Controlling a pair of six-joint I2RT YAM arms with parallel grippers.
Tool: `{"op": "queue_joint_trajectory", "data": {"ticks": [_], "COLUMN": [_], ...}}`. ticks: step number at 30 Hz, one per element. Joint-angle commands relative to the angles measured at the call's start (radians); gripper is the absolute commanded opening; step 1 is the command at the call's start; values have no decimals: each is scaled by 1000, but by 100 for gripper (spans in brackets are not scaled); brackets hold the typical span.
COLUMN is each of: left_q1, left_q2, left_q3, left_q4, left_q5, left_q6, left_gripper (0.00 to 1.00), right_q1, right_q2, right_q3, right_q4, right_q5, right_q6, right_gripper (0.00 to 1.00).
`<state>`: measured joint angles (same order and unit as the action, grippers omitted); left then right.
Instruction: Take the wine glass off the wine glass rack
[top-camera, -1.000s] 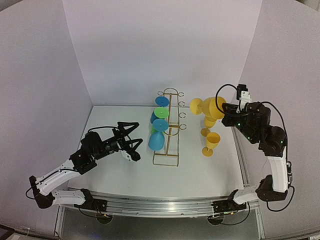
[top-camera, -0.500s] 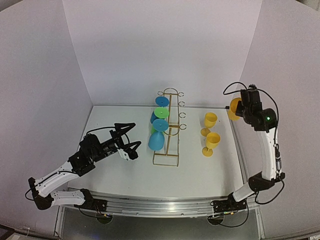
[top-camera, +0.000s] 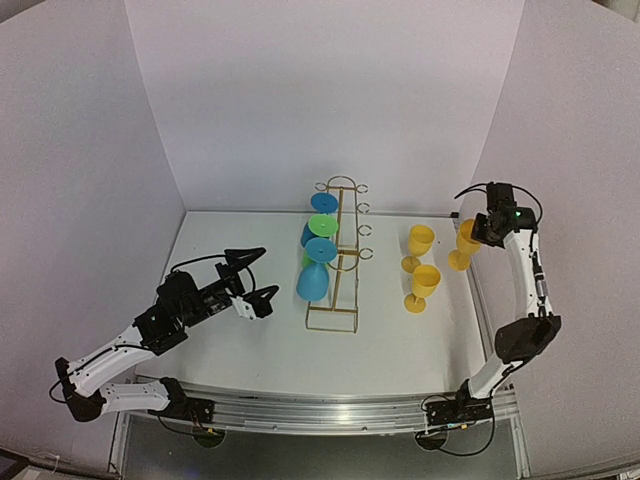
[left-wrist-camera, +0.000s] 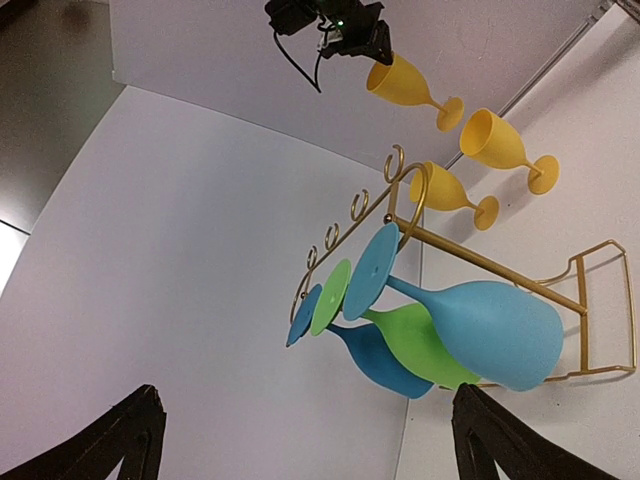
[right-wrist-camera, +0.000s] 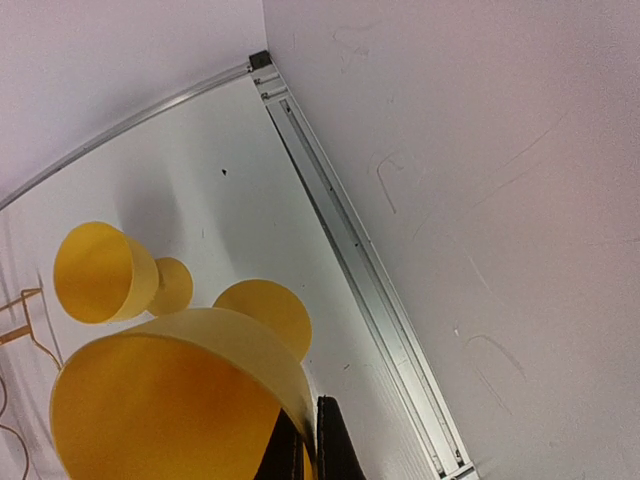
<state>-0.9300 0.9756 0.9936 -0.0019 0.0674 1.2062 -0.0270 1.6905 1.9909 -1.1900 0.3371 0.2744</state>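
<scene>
- Right arm has swung outward and lowered since the earlier frame, carrying a yellow wine glass (top-camera: 465, 243) to 3 o'clock of the wine glass rack (left-wrist-camera: 500, 264), well apart from it and near two standing yellow glasses (top-camera: 420, 240) on the worktop (top-camera: 400, 350); judged, this removal lacks only the release
- Right jaws: clenched on the held glass's rim; whether its foot touches the worktop cannot be told
- Left jaws: spread wide, empty, hovering at 8 o'clock of the rack, facing the blue and green glasses (left-wrist-camera: 495, 330) hanging there
</scene>
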Motion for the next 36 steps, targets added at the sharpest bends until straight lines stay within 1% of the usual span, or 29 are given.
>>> {"op": "queue_joint_trajectory", "data": {"ticks": [1, 5, 11, 15, 21, 28, 36], "left_q1": [10, 13, 19, 31, 40, 48, 51], "left_q2": [3, 32, 85, 117, 147, 160, 165], "left_q3": [11, 28, 55, 74, 86, 94, 95], "left_q4": [-23, -33, -19, -7, -2, -2, -2], "left_q5": [-18, -30, -47, -53, -54, -47, -39], "left_q6": [-30, -39, -43, -35, -35, -33, -27], "left_gripper": [100, 100, 99, 100, 100, 100, 100], "right_q1": [-48, -59, -91, -92, -97, -96, -96], "right_q2": [29, 96, 168, 203, 223, 235, 155], "right_q3": [-92, -112, -148, -206, -302, -351, -379], "right_q4": [162, 220, 305, 343, 418, 449, 432], "right_q5": [-97, -89, -137, -140, -178, -184, -163], "right_q6": [-23, -43, -47, -50, -49, -44, -65], "right_gripper": [0, 0, 0, 0, 0, 0, 0]}}
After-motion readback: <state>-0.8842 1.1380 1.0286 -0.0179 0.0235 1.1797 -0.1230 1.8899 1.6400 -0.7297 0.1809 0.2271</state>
